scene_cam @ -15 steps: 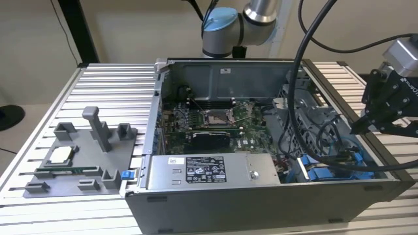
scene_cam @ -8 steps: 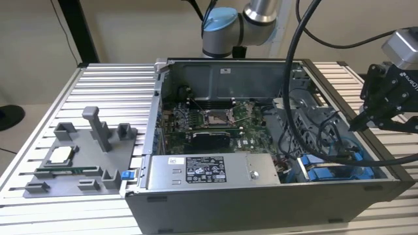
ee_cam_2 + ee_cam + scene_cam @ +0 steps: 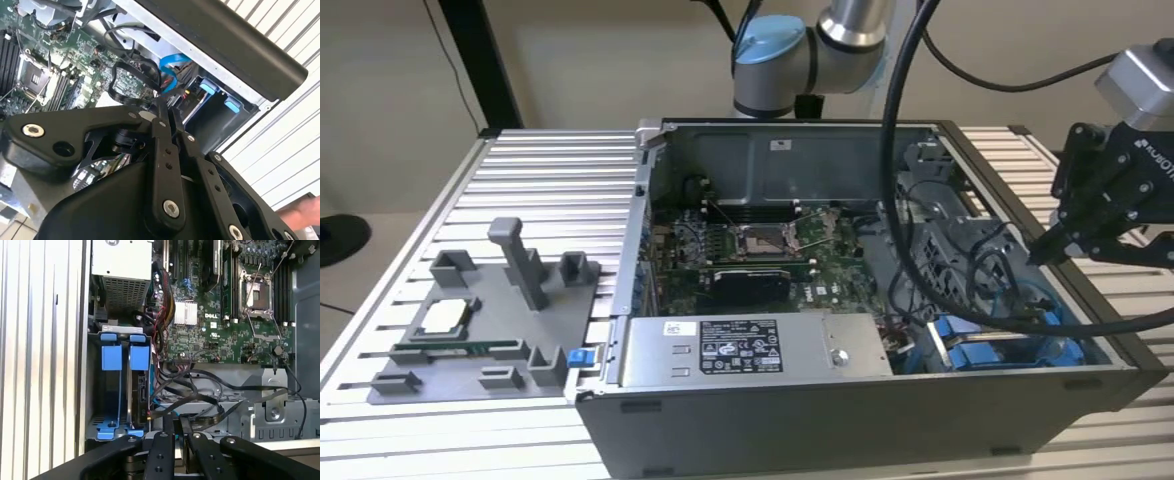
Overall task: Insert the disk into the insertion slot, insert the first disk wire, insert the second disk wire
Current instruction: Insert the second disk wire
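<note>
In the exterior view my black gripper (image 3: 1062, 243) hangs over the open computer case's right side, above the insertion slot (image 3: 994, 345) with its blue rails. In the first wrist view the slot (image 3: 120, 360) has two blue tabs, and a dark, narrow disk edge (image 3: 142, 392) stands between the rails. In both wrist views my gripper (image 3: 182, 427) (image 3: 163, 106) has its fingers pressed together, just above a tangle of black wires (image 3: 200, 390) (image 3: 131, 80) beside the bay. A blue flat cable (image 3: 162, 407) (image 3: 172, 65) runs under the black loops. Whether a wire is pinched between the fingers is hidden.
A grey labelled power-supply box (image 3: 747, 350) fills the case's front, with the motherboard (image 3: 761, 250) behind it. A grey fixture plate (image 3: 467, 320) with small parts lies on the ribbed table at the exterior view's left. A person's hand (image 3: 305, 212) shows beside the case.
</note>
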Controlling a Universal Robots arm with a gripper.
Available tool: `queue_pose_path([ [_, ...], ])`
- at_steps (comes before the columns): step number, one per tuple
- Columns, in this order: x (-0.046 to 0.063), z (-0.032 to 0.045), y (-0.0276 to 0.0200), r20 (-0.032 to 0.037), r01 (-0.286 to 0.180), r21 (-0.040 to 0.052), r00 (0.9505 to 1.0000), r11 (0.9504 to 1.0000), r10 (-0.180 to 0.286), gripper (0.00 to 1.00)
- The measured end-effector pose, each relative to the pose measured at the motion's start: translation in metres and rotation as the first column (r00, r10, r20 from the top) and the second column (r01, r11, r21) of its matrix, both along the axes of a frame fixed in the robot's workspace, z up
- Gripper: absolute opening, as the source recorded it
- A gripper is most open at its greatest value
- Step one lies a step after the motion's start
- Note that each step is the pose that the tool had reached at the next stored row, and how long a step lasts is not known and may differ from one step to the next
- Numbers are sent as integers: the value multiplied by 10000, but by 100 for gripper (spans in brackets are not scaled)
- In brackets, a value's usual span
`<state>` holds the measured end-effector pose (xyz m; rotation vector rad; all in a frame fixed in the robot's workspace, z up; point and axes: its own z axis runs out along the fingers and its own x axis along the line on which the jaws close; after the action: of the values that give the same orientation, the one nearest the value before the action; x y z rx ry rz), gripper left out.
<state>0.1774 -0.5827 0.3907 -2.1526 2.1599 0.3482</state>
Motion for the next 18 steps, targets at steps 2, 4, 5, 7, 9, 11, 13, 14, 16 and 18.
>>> queue_pose_path([
  [2,-22,12,-21,1,0,0,10000,10000,0,0],
  [4,-40,17,-49,1,-5,1,10000,10000,5,0],
  [5,-49,17,-66,2,-9,1,10000,10000,9,0],
  [7,-65,18,-100,7,-16,0,10000,10000,16,0],
  [9,-79,18,-143,11,-26,1,10000,10000,26,0],
  [11,-94,17,-188,13,-35,1,10000,10000,35,0],
  [13,-109,17,-233,15,-40,2,10000,10000,40,0],
  [14,-116,18,-254,16,-41,1,10000,10000,41,0],
  [16,-120,17,-273,17,-42,1,10000,10000,42,0],
  [18,-120,17,-273,16,-42,1,10000,10000,42,0],
])
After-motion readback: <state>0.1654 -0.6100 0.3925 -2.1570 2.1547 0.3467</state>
